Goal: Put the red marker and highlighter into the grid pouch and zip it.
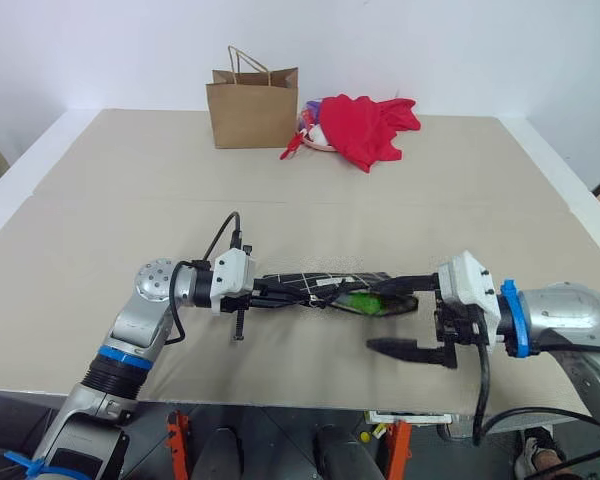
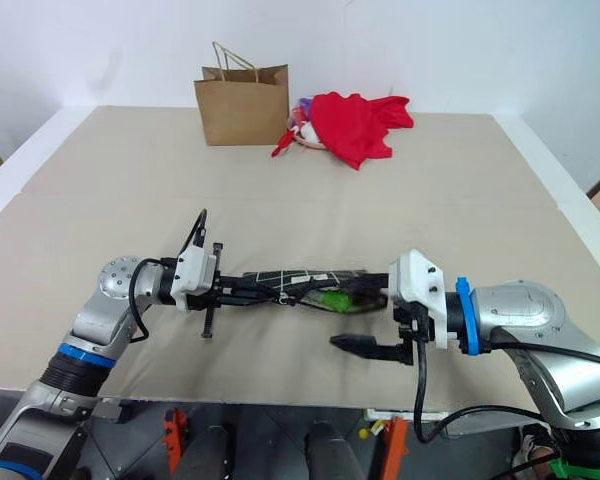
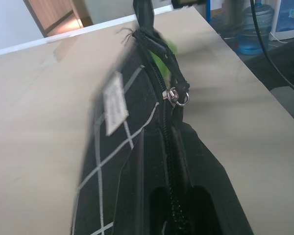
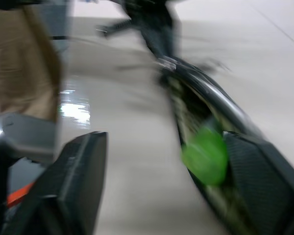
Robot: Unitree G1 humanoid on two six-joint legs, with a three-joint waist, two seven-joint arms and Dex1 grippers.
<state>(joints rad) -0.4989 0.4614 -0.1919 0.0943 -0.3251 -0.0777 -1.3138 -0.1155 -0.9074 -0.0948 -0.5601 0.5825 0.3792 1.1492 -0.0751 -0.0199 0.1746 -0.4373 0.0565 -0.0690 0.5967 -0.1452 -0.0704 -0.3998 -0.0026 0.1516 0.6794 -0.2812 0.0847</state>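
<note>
The flat black fabric grid pouch w/ thin white lines [image 1: 315,282] hangs lifted above the beige table [image 1: 130,200], stretched level between the two arms. Left gripper [image 1: 265,291] is pressed together on the pouch's left end, pinching the fabric. Right gripper [image 1: 400,322] stands spread wide at the other end: upper finger at the pouch mouth, lower finger hanging free below, so it grips nothing. The chunky lime-green highlighter [image 1: 365,303] shows inside the open mouth, near the right end. Red marker can't be made out; maybe already inside, can't tell.

Handling, as a guess: pouch is light, soft, floppy, so it sags and folds unless held taut from both ends. Pens are stiff, smooth, and could slide out if the open end tips down. Best holds look like the left end's fabric as anchor, and the small metal zipper slider [image 3: 178,96] w/ its ring for pulling; it's tiny and slippery, so needs a precise pinch.

Around: brown paper bag w/ handles [image 1: 252,105] and crumpled red cloth [image 1: 365,125] sit at the far edge, well apart. Nothing blocks the zip path
</note>
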